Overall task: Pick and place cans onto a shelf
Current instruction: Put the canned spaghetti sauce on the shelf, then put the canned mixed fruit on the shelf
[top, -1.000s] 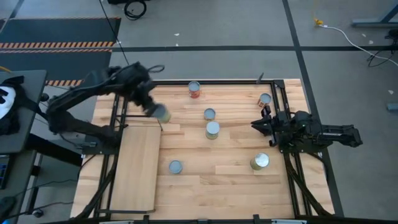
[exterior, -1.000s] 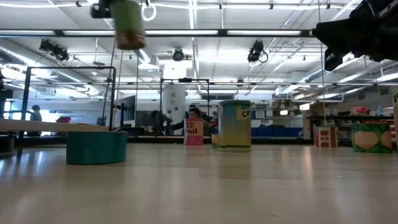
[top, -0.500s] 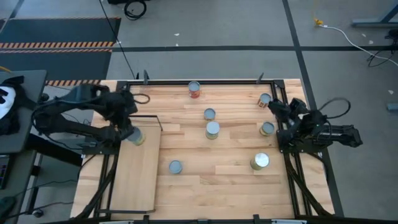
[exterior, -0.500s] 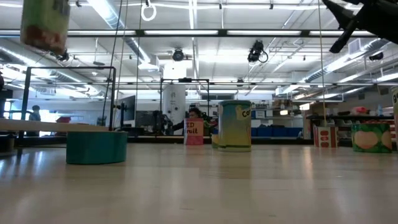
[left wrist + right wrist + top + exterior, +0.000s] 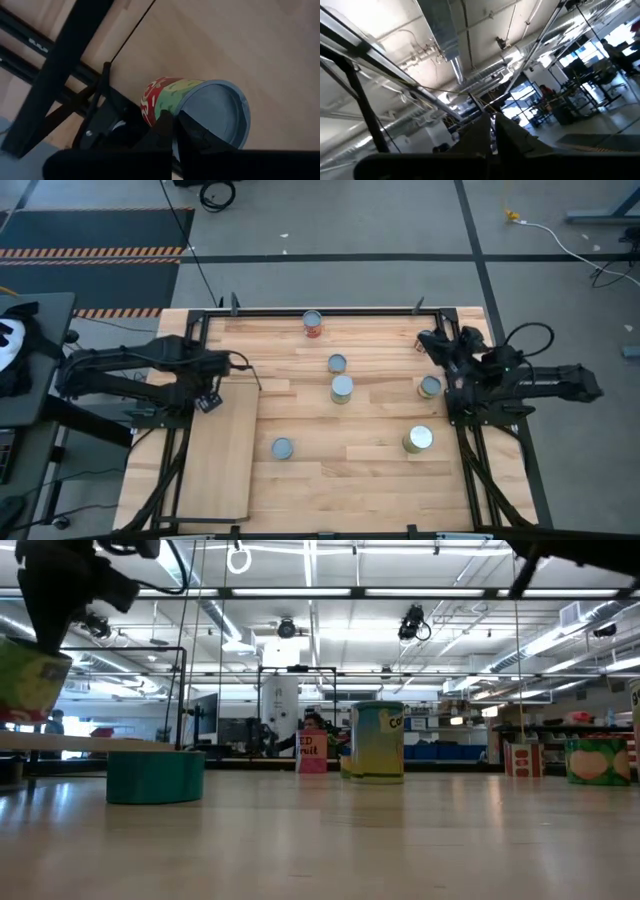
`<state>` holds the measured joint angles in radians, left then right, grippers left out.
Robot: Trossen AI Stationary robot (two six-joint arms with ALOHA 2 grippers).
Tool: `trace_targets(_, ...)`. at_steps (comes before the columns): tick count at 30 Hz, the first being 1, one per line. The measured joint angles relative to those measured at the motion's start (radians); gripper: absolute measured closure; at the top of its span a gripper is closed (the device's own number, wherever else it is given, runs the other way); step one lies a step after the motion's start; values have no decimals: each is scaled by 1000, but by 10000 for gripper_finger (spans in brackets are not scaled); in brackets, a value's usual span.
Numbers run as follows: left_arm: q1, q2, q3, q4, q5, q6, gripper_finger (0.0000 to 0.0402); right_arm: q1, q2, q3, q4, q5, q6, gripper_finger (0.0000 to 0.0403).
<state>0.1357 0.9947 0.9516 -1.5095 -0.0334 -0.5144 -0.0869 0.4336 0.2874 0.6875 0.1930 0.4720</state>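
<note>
Our left end effector (image 5: 208,398) grips a red-green can (image 5: 200,112) at the shelf's (image 5: 215,460) far end, just above the board. Right end effector (image 5: 428,340) sits at the table's (image 5: 370,470) right edge, closed, holding nothing. Seven cans on the table.

Plank tabletop (image 5: 360,460) at frame centre, carrying seven upright cans (image 5: 341,388) (lids up) and, lower left, the shelf (image 5: 220,460).
</note>
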Motion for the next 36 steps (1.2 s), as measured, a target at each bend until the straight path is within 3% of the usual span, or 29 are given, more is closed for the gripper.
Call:
trace_targets(5,28,0,-56,48,0,2,391,-45,216,160,-6,0,-80,368)
trace_targets(9,32,-2,-65,34,-8,7,381,-83,372,273,-69,-28,-84,342)
trace_targets(15,32,-1,-68,0,-36,11,354,-107,590,531,-379,-162,-213,268)
trace_targets(21,32,0,-68,-63,-101,33,312,-114,781,784,-713,-124,-432,208)
trace_targets(29,32,0,-26,-62,-117,37,271,-150,1036,1015,-964,-97,-578,200)
trace_targets(36,30,-1,172,-61,-116,-19,267,-223,1296,1181,-1040,-83,-686,201)
